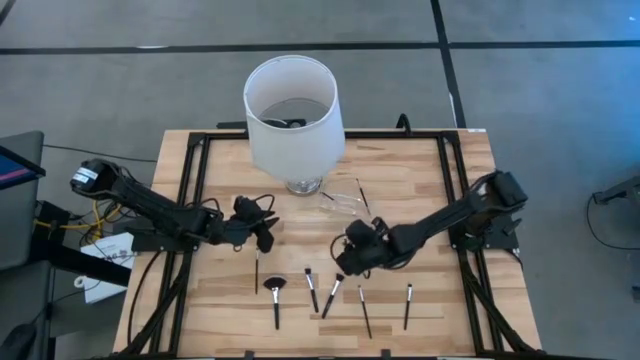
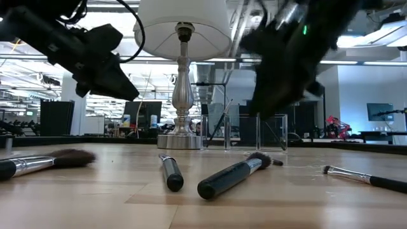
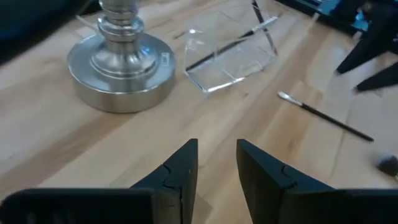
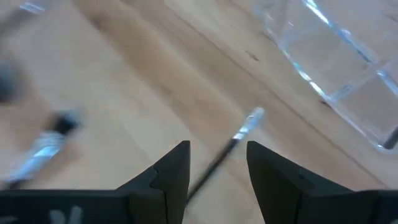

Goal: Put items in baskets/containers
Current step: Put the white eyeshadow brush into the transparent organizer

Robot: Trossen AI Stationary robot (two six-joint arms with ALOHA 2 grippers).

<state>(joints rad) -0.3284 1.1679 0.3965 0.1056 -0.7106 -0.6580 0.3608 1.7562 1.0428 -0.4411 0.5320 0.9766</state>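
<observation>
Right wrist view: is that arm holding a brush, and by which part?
Nothing is held yet. The right gripper is open, with a thin brush lying on the table between its fingers.

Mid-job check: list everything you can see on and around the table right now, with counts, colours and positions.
Lamp: one, white shade, silver base, far middle of the table.
Clear tray: one, transparent, beside the lamp base.
Brushes in tray: at least two, black and silver.
Loose brushes: six, black-handled, in a row along the near edge, including the fan brush.
Thin brush: one, on the wood under the right gripper.
Table: one, light wood, black frame.
Left gripper: open, hovering near the lamp base.
Right gripper: open, above the thin brush.
</observation>
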